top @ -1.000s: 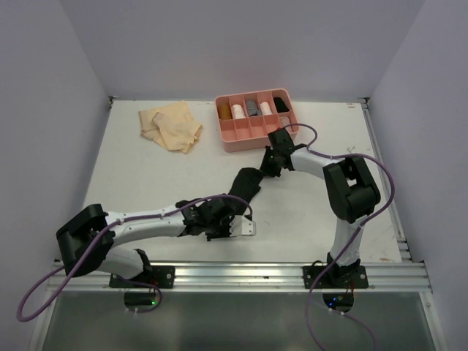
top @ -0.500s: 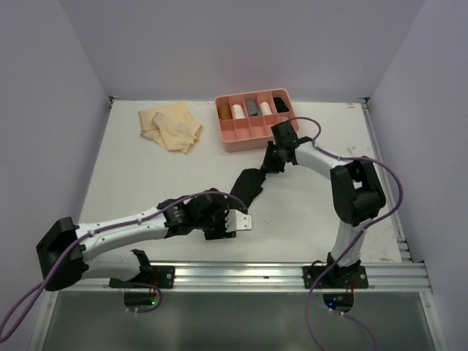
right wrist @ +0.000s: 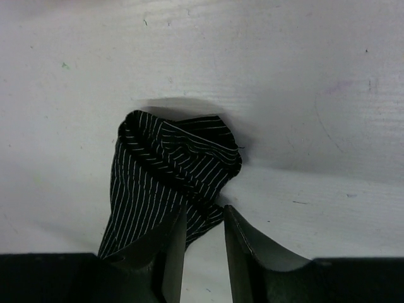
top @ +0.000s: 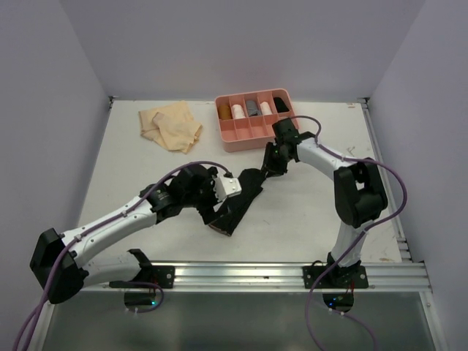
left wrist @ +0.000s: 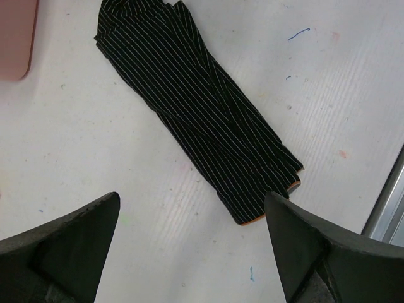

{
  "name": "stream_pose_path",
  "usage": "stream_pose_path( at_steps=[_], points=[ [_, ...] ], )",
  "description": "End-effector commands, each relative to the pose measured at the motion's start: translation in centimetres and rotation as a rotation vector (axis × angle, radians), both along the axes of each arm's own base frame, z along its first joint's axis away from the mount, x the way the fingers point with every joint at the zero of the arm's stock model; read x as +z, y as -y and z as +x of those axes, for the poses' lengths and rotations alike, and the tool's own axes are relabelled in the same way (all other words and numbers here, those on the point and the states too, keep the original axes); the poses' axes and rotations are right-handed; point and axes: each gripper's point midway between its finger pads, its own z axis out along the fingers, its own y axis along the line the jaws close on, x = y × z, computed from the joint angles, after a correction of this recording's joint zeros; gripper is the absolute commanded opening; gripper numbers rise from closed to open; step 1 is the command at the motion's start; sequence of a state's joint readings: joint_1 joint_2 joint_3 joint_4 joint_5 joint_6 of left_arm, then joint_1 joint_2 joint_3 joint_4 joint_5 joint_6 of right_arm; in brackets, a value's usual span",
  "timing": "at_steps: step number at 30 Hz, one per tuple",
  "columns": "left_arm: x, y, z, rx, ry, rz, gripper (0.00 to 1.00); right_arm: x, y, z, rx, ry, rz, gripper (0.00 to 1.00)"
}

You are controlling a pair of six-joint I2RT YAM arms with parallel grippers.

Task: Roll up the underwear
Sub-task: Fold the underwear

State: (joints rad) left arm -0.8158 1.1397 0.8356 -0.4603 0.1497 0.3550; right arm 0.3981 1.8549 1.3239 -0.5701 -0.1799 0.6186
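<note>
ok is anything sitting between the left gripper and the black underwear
nothing visible does. the left gripper hangs open over the near end of the black underwear, and only bare table shows between its fingers and the cloth. the pink tray sits off to one side, clear of the way.

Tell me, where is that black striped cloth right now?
In the overhead view the black striped underwear lies in the middle of the white table, a diagonal strip running from just in front of the pink tray toward the near edge.
</note>
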Motion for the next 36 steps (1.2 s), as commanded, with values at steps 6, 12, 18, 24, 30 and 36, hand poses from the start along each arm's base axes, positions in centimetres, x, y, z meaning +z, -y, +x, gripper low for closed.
stream_pose_path(
  at_steps=[6,12,18,24,30,36],
  points=[
    [-0.4,1.2,0.8,0.042,-0.032,-0.046,1.0,-1.8,-0.1,-2.2,0.038,-0.103,0.012,0.4],
    [-2.6,0.4,2.7,0.129,0.043,0.035,1.0,-2.9,-0.9,-2.8,0.041,-0.155,0.057,0.41],
    [-2.8,0.6,2.9,0.126,0.047,0.035,1.0,-3.3,-1.3,-3.2,0.046,-0.168,0.084,0.43],
    [-3.2,0.1,2.5,0.106,0.063,0.038,1.0,-3.2,-2.0,-3.6,0.039,-0.154,0.142,0.47],
    [-3.1,0.1,2.4,0.099,0.065,0.042,1.0,-3.5,-2.6,-3.7,0.053,-0.158,0.178,0.39],
    [-4.3,-0.1,2.0,0.092,0.121,0.114,1.0,-2.6,-2.7,-3.1,0.043,-0.122,0.186,0.06]
  ],
)
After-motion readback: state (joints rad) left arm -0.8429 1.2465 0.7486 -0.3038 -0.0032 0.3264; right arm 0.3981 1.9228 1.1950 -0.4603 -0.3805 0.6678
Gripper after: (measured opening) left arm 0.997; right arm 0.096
